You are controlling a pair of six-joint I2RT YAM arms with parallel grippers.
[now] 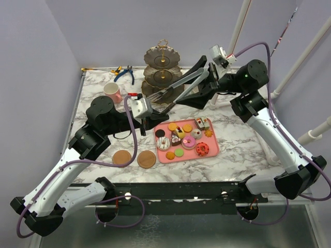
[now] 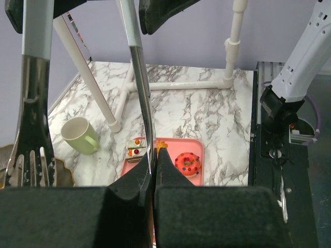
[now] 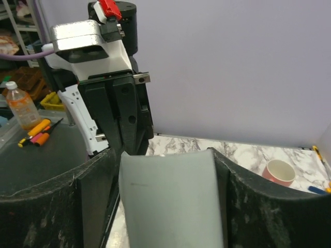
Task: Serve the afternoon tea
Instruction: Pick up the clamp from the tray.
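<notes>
**Top view.** Grey-veined white marble tabletop (image 1: 243,150), lilac walls on three sides, white pipes at the right.
- Dark three-tier stand (image 1: 162,67): back centre, upright.
- Pink mug (image 1: 112,92): left of the stand, upright.
- Blue-handled pliers (image 1: 124,73): back left, near the wall.
- Pink tray (image 1: 213,150): centre, carrying the toy pastries (image 1: 184,137).
- Two brown coasters (image 1: 121,157), (image 1: 146,159): side by side, just left of the tray, bare.
- Tongs (image 1: 186,81): in the air in front of the stand, held from both ends. The left end effector (image 1: 159,105) is at the tip end and the right end effector (image 1: 202,81) at the grey handle end.

**Left wrist view.**
- Left end effector (image 2: 154,165): pinched narrow on one thin metal arm of the tongs (image 2: 139,82). The other arm, forked at its tip, hangs free at the left.
- Pale-green mug (image 2: 80,135): upright on the marble below.
- Tray (image 2: 199,150): a red sprinkled doughnut (image 2: 189,163) and a small cake slice (image 2: 136,146) show on it.
- Stand (image 2: 63,173): only a scalloped edge shows, lower left.

**Right wrist view.**
- Right end effector (image 3: 165,155): both fingers pressed against the broad grey handle end of the tongs (image 3: 170,201).
- Left end effector (image 3: 121,111): seen opposite, black fingers pointing level, towards this camera.
- Pink mug (image 3: 279,172): on the marble, lower right.
</notes>
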